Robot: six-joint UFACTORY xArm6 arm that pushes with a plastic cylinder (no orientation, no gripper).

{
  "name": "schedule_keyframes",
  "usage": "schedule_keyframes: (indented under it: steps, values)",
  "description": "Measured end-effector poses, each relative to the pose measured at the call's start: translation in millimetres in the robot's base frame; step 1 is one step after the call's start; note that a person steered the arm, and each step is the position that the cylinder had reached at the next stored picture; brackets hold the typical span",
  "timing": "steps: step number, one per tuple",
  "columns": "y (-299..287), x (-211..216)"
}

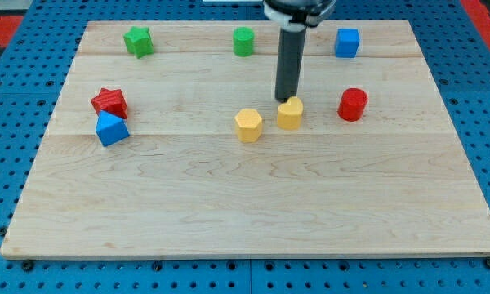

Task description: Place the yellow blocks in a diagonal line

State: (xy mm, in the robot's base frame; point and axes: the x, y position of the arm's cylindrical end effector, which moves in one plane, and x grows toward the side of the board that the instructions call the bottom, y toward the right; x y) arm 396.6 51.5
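My tip [287, 100], a bare rod with no jaws, touches the top edge of one yellow block [290, 114]; the yellow hexagonal block [248, 125] sits just beside, lower left, mid-board [229, 204].

The arm's mount [298, 8] above the dark rod is cut off by the view's top edge. My tip [287, 100] meets the rear top edge of the yellow heart-like block [290, 114], which hides part of the tip; actual contact cannot be judged. The blue pegboard [8, 188] around the wooden board runs beyond every edge.
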Motion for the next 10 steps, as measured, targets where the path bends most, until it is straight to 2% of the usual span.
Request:
schedule_keyframes:
  steps: [1,3,4,5,6,7,8,10]
  values:
    - [15.8,66.2]
    - [72.4,124.1]
    - [84.1,133.4]
    - [77.7,65.9]
    - [40.8,11.4]
    - [-26.5,10.2]
    - [-46.8,10.2]
    - [-51.9,10.2]
